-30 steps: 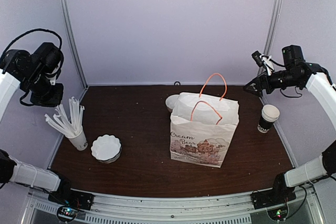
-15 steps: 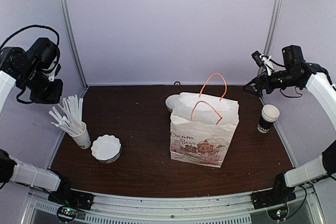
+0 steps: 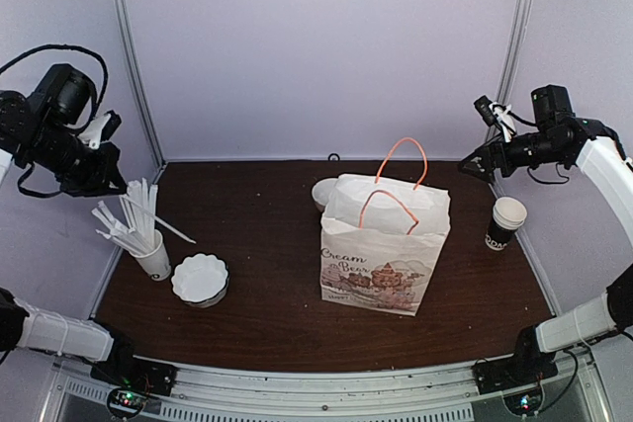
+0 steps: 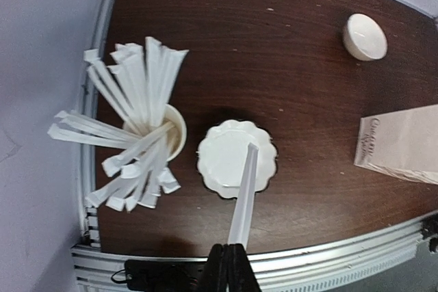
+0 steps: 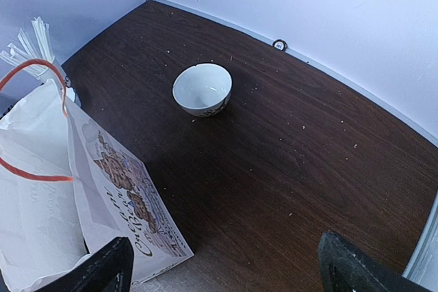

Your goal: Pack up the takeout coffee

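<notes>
Takeout coffee at right — bag (image 3: 381,244) reads "Cream Bear"

White bag (image 3: 384,244) — brown print, dark brown table (image 3: 262,219), white straws (image 4: 137,94), white bowl (image 5: 202,89)

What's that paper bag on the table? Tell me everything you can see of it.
The paper bag is white, printed in front with "Cream Bear" above a brownish drawing. Two thin orange cord handles loop up from its top. It stands upright on the dark wooden table, right of centre, its top a little crumpled; its inside is hidden. A small white bowl sits behind it, apart. Only the table touches it.
</notes>
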Tool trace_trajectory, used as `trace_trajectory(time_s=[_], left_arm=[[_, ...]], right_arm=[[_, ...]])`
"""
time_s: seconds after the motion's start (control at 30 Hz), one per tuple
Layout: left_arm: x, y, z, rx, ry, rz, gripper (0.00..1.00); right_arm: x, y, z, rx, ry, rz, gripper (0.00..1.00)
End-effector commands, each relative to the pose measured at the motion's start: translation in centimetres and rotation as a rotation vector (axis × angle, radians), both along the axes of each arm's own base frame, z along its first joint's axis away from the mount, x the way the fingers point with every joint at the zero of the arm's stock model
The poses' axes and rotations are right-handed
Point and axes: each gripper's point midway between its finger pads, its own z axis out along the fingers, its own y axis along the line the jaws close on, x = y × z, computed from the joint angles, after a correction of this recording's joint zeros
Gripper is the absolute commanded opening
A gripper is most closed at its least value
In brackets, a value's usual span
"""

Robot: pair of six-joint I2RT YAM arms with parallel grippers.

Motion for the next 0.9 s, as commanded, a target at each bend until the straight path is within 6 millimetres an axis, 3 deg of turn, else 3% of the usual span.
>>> trace_trajectory(time_s=[0.0, 0.1, 0.23, 0.4, 0.67, 0.87], left_arm=[[0.6, -6.2, 2.1, -0.286, -0.058, -0.215, 0.00], [2.1, -9.6, 3.8, -0.383, -0.121, -0.331, 0.00], [2.9, -13.9, 7.6, -0.449, -0.262, -0.492, 0.00], [3.3, -17.6, 11.5, -0.545, -0.387, -0.638, 0.00], [3.4, -22.0, 13.5, -0.614, -0.429, -0.791, 0.00], [3.3, -24.6, 11.5, -0.572, -0.364, -0.852, 0.00]], right_arm=[[0.0, -0.1, 0.6, 0.004, -0.016, 0.000, 0.97], [-0.1, -0.2, 0.8, 0.001, -0.018, -0.003, 0.97], [-0.1, -0.3, 0.7, -0.009, -0.018, -0.009, 0.97], [-0.2, -0.6, 0.5, -0.024, -0.021, -0.020, 0.97], [-0.2, -0.8, 0.0, -0.043, -0.023, -0.028, 0.97], [-0.1, -0.9, 0.0, -0.044, -0.023, -0.029, 0.97]])
